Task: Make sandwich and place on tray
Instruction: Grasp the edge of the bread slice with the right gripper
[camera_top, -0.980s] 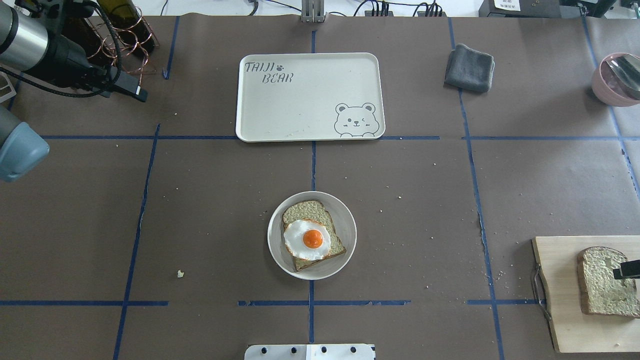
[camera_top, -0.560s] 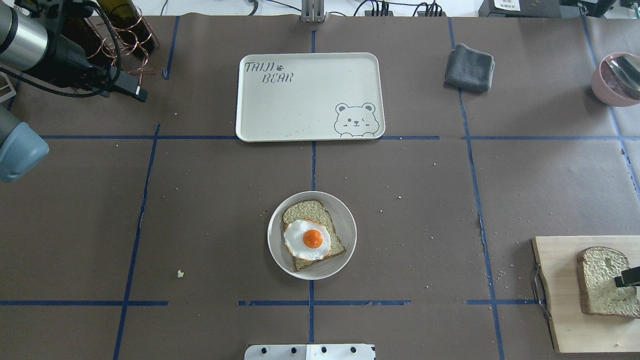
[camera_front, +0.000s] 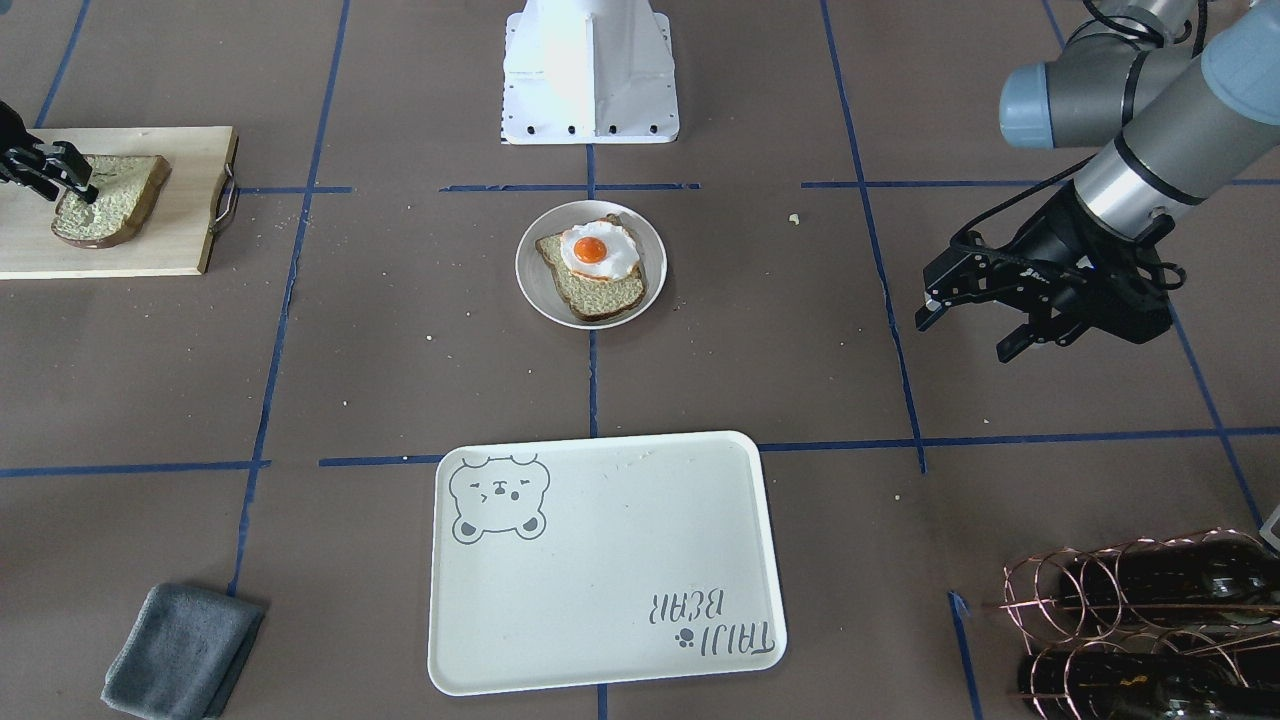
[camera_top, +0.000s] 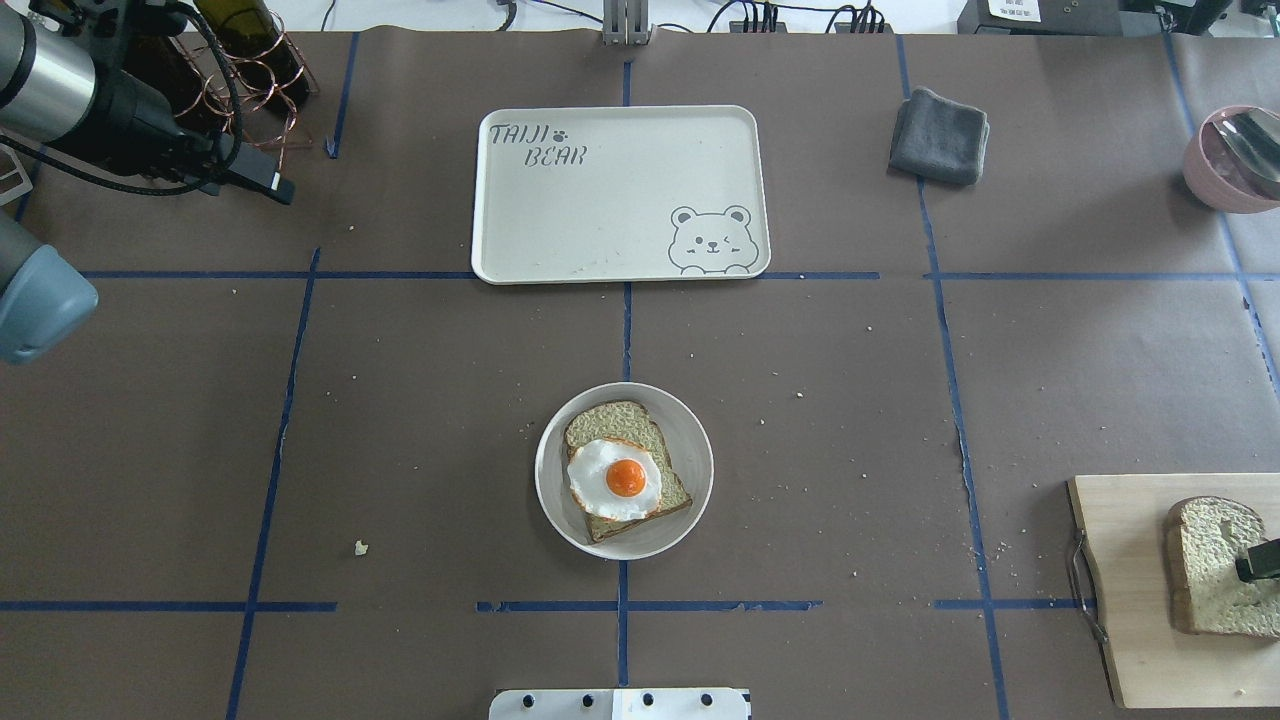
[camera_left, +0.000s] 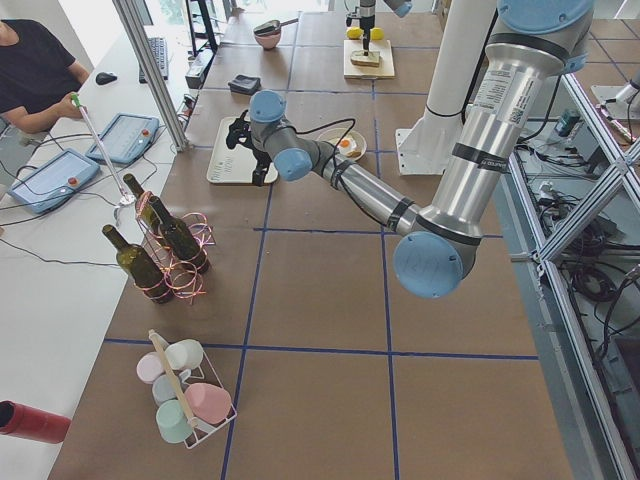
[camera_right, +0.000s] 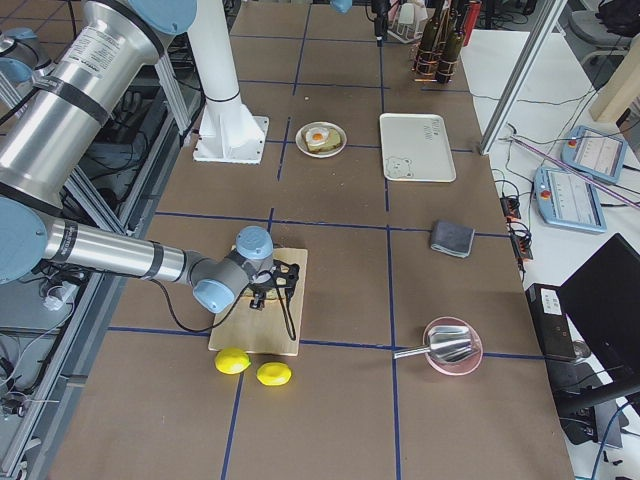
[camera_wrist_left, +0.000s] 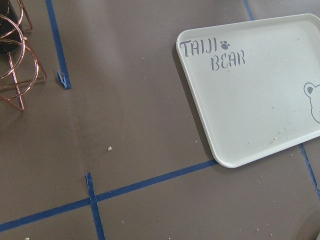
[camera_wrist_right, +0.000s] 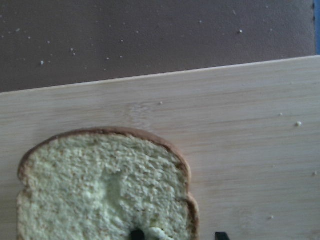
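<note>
At the upper left of the overhead view the left arm slants in from the corner beside a copper wire wine rack (camera_top: 250, 80). The left gripper (camera_front: 962, 335) is held above the table (camera_top: 420, 420) with its fingers spread wide and nothing between them. It points toward the tray (camera_top: 620, 200) but stays well apart from the tray's left edge, with bare brown table crossed by blue tape lines (camera_top: 290, 400) between them. The tray lies flat at upper centre with all four rounded edges free. It carries nothing, and reads "TAIJI BEAR" with a paw mark in its upper left corner, with a bear face drawn in its lower right corner. Below it, across a wide open strip of table, the plate (camera_top: 700, 470) sits at lower centre. On it is one bread slice (camera_top: 615, 420) with the fried egg (camera_top: 620, 478) on top, uncovered, and clear table lies all round the plate's rim. A folded grey cloth (camera_top: 940, 135) lies at upper right, well apart from the tray. At the far right edge a pink bowl (camera_top: 1215, 170) holds a metal utensil. Below it, a wooden cutting board (camera_top: 1130, 600) with a metal handle on its left side carries the second slice (camera_top: 1205, 570). The right gripper (camera_wrist_right: 179, 235) reaches down onto that slice with its fingers apart. One tip presses on the crumb and the other stands on the board just outside the crust, not closed on it.
</note>
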